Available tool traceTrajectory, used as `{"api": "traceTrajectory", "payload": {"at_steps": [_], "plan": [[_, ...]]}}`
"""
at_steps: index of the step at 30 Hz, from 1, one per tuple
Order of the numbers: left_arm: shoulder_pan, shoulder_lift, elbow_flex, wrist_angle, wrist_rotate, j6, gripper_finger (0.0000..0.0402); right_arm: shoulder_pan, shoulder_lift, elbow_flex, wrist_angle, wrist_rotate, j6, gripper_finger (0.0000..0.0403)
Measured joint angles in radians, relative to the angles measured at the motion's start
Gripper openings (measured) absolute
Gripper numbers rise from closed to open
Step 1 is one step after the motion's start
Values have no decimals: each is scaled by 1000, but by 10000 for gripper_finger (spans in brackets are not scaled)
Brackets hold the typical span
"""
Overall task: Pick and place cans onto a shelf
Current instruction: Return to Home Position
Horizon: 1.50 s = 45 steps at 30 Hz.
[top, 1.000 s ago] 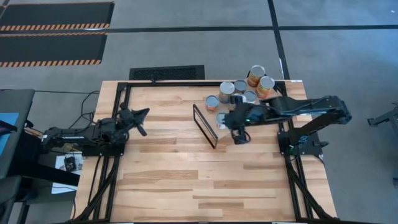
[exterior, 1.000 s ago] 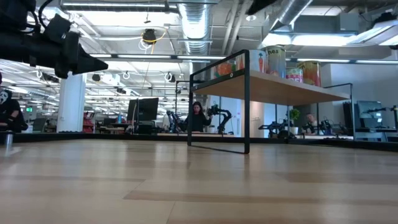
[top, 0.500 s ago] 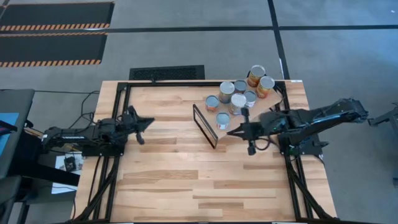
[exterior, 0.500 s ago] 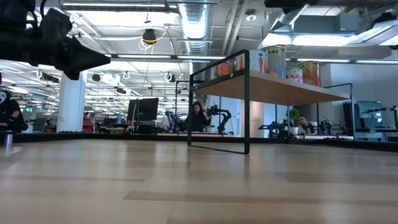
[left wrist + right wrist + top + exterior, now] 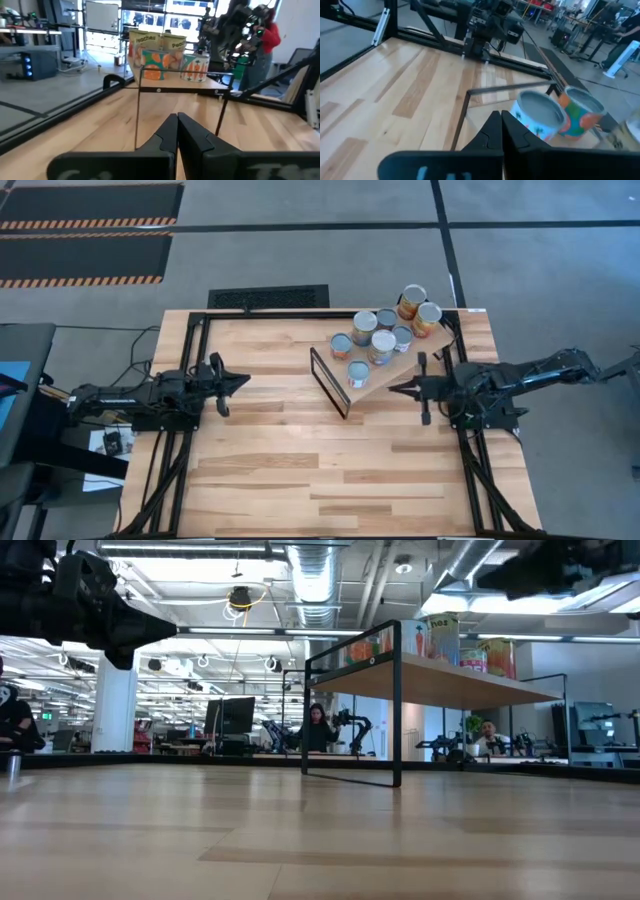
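Observation:
The shelf (image 5: 378, 382), a light-wood board with a thin black frame (image 5: 330, 382) at its left end, stands right of the table's middle. Several cans (image 5: 383, 345) stand upright on its top, one (image 5: 358, 374) nearest the frame; they also show in the low view (image 5: 441, 638) and the left wrist view (image 5: 150, 56). My right gripper (image 5: 392, 389) is shut and empty, just right of the shelf; its wrist view (image 5: 500, 118) shows a blue-and-white can (image 5: 538, 115) and an orange can (image 5: 580, 114) ahead. My left gripper (image 5: 245, 378) is shut and empty at the table's left, pointing at the shelf.
A black frame runs round the table's edges (image 5: 200, 370). Bare slatted wood lies between my left gripper and the shelf and across the table's near half (image 5: 320, 470). People and other robot arms show in the room beyond the table (image 5: 318, 728).
My right gripper has drawn back from over the shelf toward the table's right edge, and the can nearest the frame stands uncovered on the board. My left gripper has swung a little toward the table's near edge and now points level at the shelf.

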Motion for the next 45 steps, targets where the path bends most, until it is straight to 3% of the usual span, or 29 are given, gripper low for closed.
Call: {"api": "traceTrajectory", "payload": {"at_steps": [12,18,28,45], "plan": [[0,0,-2,9,23,-1,0,-85,-365,-171,-39,-24,22,3],[0,0,-3,9,22,-10,0,-163,-443,-238,22,9,41,3],[0,0,-4,27,36,-10,0,-279,-577,-328,42,-51,63,3],[0,0,-4,25,41,-12,0,-327,-558,-460,156,-1,165,5]]}}
